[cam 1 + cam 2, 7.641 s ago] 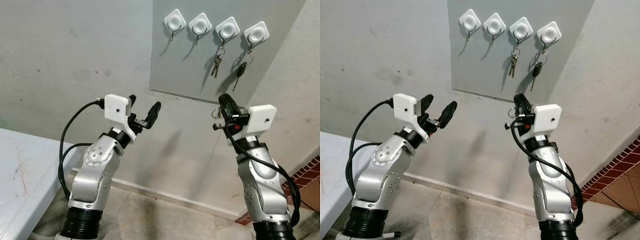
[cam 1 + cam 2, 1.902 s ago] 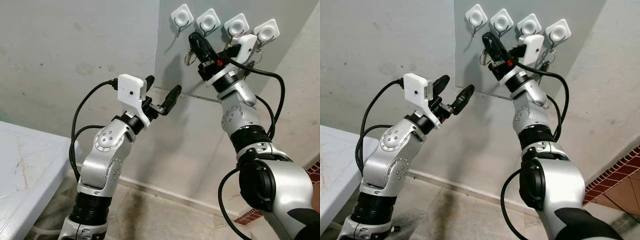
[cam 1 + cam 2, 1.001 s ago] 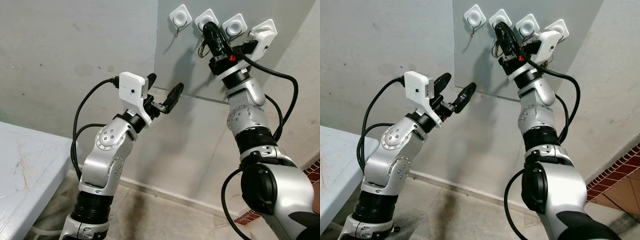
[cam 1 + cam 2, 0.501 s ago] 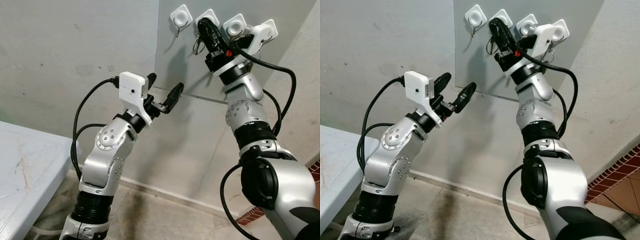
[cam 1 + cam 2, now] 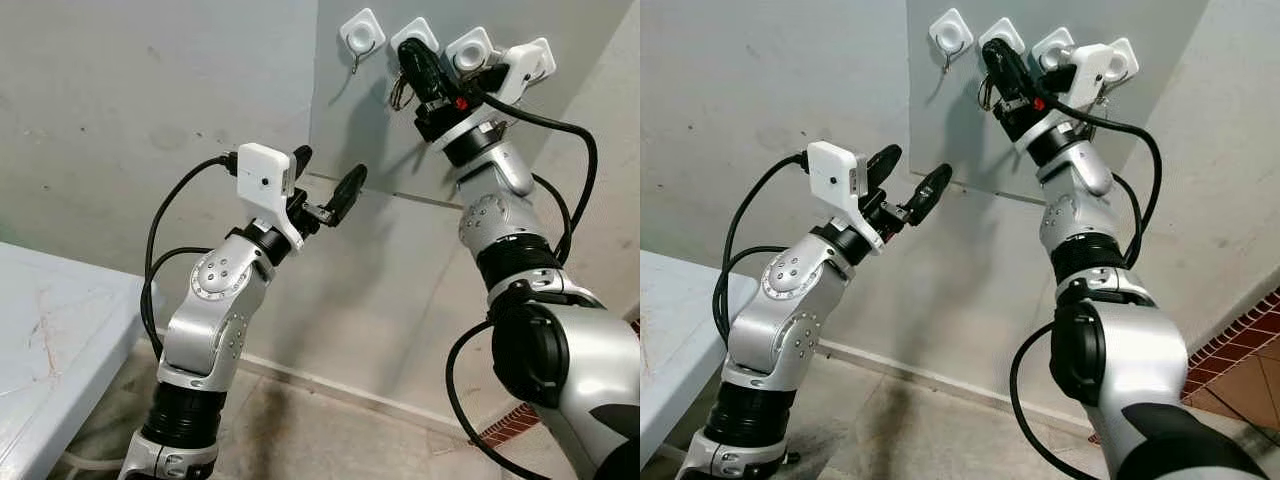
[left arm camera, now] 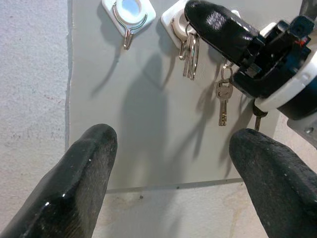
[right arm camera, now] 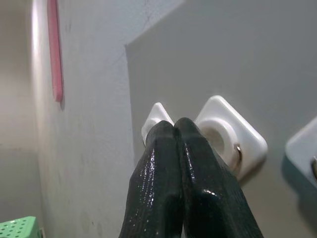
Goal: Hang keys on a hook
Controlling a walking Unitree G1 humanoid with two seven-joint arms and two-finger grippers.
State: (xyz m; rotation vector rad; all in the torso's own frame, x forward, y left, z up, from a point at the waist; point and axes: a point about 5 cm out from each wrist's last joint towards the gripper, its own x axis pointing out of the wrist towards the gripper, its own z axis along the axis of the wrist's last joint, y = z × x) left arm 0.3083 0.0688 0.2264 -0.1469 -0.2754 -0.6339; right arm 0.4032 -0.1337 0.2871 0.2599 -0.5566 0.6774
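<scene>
Four white hooks sit in a row on a grey panel (image 5: 345,120). My right gripper (image 5: 407,52) is raised to the second hook (image 5: 416,30) and is shut on a ring of silver keys (image 6: 190,49), which dangles just under that hook. Whether the ring is over the hook cannot be made out. In the right wrist view the pressed-together fingertips (image 7: 174,130) touch the hook's white base (image 7: 229,135). My left gripper (image 5: 328,170) is open and holds nothing, lower and to the left, pointing at the panel.
The first hook (image 5: 361,33) is bare. A silver key (image 6: 223,101) hangs from the third hook (image 5: 470,48), and a dark key (image 6: 257,118) from the fourth. A white table (image 5: 50,320) stands at the left. Red tiles (image 5: 1240,330) show at the lower right.
My right arm has risen from waist height to the hook row with the keys. Over the last second it settled at the second hook. The left arm has lifted a little.
</scene>
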